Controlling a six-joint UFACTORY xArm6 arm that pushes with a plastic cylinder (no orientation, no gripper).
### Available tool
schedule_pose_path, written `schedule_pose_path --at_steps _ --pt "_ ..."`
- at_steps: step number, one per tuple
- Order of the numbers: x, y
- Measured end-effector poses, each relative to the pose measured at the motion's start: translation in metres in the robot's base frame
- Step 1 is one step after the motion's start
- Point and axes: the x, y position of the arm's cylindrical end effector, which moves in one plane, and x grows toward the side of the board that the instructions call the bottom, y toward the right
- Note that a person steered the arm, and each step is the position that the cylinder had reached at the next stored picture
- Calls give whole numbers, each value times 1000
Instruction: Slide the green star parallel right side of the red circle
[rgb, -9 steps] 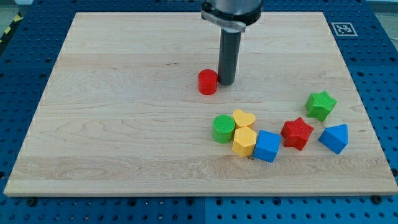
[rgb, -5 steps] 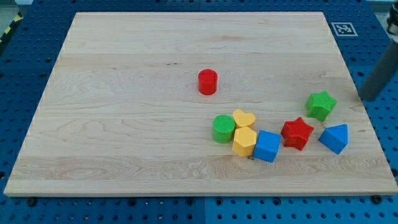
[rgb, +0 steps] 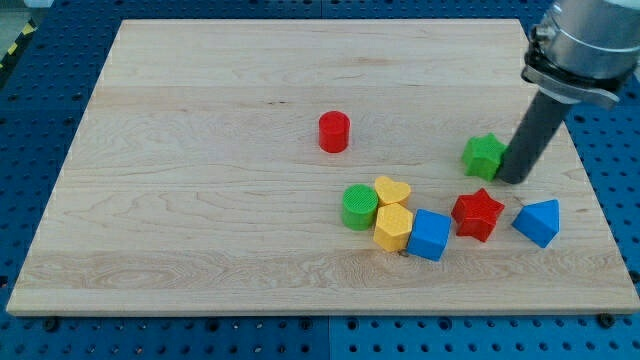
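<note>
Now my tip (rgb: 514, 179) touches the green star (rgb: 484, 155) on its right; light, rigid, likely to spin toward the red circle (rgb: 334, 132); no jaws to report.

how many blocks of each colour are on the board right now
red: 2, the red circle and the red star
green: 2, the green star and the green circle
yellow: 2, the yellow heart and the yellow hexagon
blue: 2, the blue cube and the blue triangle
total: 8
</note>
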Motion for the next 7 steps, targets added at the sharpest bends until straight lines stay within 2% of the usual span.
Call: schedule_pose_path --at_steps 1,2,3,4,5,6,7 --pt "-34 -20" --pt "-49 -54" --pt "-47 -75" --pt "-20 -67" --pt "-15 -105" --pt "-15 -183" --pt "-15 -205"
